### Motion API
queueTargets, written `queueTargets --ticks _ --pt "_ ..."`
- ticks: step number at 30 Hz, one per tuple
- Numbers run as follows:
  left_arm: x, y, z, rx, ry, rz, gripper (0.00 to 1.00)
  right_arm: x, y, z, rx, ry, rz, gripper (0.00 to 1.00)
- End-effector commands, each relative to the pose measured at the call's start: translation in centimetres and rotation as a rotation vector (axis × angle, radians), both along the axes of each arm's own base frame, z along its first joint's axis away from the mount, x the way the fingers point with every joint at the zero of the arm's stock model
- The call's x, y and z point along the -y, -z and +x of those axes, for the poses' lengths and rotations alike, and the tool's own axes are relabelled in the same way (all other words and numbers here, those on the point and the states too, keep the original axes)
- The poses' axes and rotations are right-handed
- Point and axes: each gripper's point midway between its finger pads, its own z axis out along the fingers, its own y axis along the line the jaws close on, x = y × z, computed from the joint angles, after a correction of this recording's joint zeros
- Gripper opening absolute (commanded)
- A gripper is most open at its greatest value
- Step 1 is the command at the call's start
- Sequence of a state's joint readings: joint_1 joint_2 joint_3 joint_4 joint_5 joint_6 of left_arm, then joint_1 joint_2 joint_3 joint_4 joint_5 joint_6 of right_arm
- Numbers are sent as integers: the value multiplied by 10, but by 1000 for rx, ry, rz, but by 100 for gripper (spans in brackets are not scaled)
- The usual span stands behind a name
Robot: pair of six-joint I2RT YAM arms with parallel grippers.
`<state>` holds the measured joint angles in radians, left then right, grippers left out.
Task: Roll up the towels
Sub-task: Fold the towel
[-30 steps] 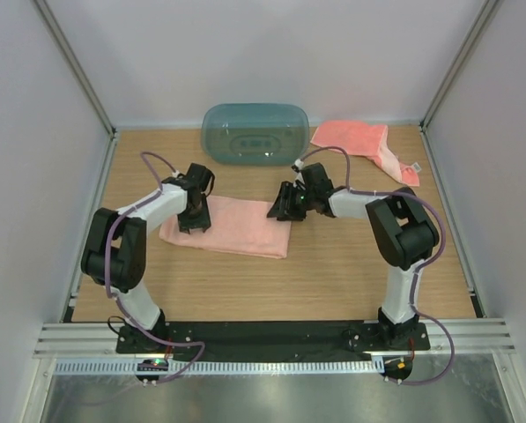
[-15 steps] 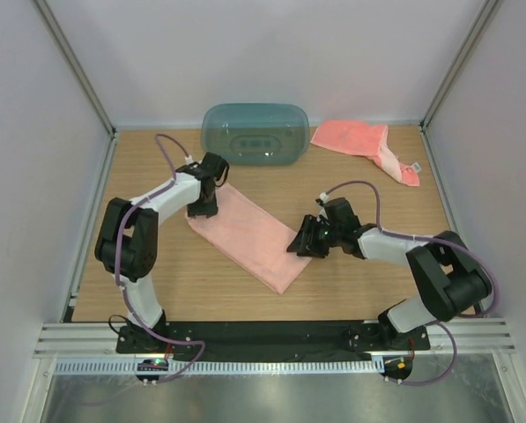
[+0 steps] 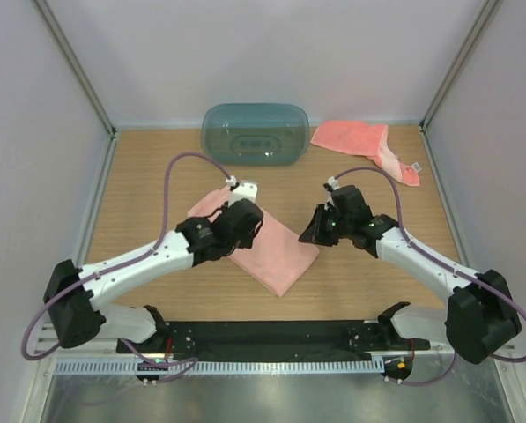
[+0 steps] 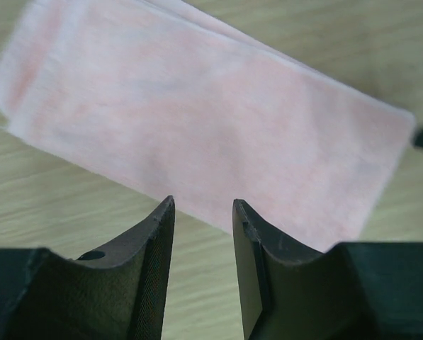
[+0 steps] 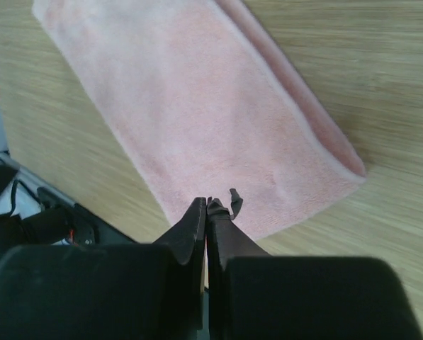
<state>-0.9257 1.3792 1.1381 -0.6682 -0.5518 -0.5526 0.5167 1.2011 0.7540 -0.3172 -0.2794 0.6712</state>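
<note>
Pink towel (image 3: 280,256); L fingers (image 4: 151,262) part-open (empty), R fingers (image 5: 191,234) shut.

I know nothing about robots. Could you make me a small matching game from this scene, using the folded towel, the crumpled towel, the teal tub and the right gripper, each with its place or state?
Things:
1. folded towel
2. crumpled towel
3. teal tub
4. right gripper

Places or states:
A. back right corner
B. fingers pressed together
C. lying flat in the centre
D. middle of the back edge

Pairs: 1-C, 2-A, 3-D, 4-B
</note>
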Motion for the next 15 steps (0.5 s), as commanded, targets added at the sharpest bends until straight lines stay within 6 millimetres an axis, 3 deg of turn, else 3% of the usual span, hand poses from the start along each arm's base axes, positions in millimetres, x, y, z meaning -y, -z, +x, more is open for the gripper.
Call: queueTargets --ticks 1,2,5,7,8,10,15 --pt "53 9 -38 -63 145 -301 40 22 30 5 -65 51 -89 3" --pt "79 6 -55 -97 219 -409 40 26 45 4 -106 64 -100 1" --pt "100 38 -83 -160 280 -424 39 29 62 11 -138 78 -82 1" --pt "111 49 -91 -190 301 -402 38 30 69 14 -147 79 -87 1" --pt "116 69 -94 -237 296 -363 35 31 76 13 -164 80 -97 1" --pt "126 80 -97 -262 298 -342 32 33 82 13 -172 83 -101 1" --pt "137 119 -110 -332 293 -269 27 45 105 -2 -229 104 -137 1"
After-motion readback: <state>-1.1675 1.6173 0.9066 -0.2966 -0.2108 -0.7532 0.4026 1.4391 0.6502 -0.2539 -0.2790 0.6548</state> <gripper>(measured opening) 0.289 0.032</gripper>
